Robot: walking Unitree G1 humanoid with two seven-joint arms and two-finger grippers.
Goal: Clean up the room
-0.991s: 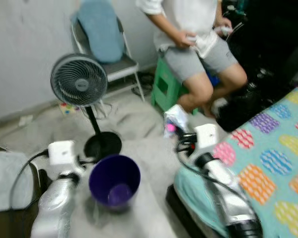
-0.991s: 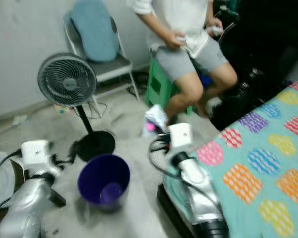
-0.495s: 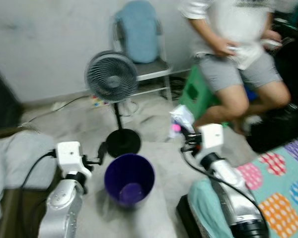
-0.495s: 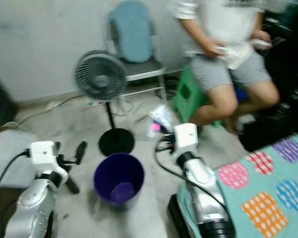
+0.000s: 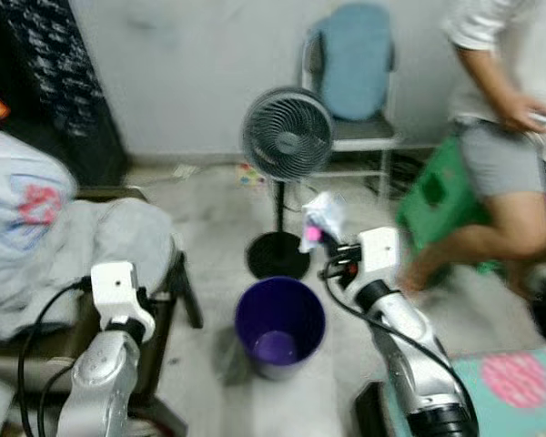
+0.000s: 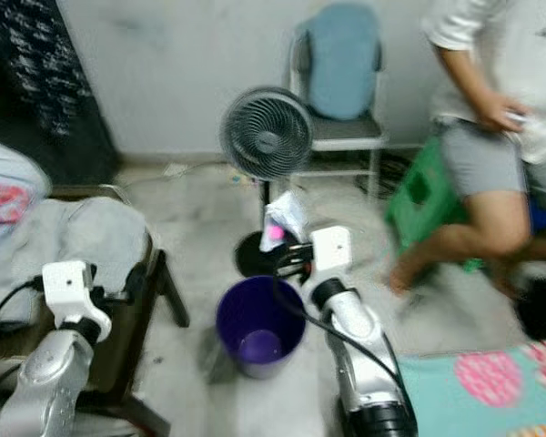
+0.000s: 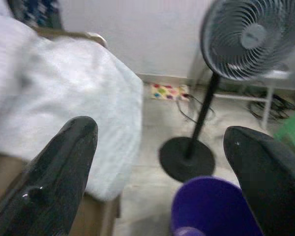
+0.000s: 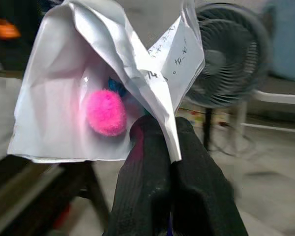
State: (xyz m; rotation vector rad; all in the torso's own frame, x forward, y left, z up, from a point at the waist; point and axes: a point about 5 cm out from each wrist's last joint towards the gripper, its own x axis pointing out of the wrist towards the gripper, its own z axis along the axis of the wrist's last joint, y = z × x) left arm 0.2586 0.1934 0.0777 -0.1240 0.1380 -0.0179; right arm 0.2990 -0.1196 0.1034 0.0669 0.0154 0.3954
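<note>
My right gripper [image 5: 329, 257] is shut on crumpled white paper with a pink pompom [image 8: 105, 112]. It holds the paper [image 5: 317, 221] up just behind and above a purple bin [image 5: 279, 325] on the floor between my arms. The left gripper [image 7: 162, 147] is open and empty, its fingers [image 7: 64, 167] wide apart, low on the left of the bin [image 7: 211, 206]. The bin is empty.
A standing fan [image 5: 287, 146] is just behind the bin. A chair with a blue cloth [image 5: 353, 64] stands at the wall. A person [image 5: 510, 137] sits on a green stool [image 5: 437, 196] at right. Pale bedding [image 5: 64, 246] is piled left; a patterned blanket [image 5: 519, 391] lies at lower right.
The camera has swung left: fan, bin and person have shifted right in view, and the bedding pile has come in. The right gripper still holds the paper over the bin.
</note>
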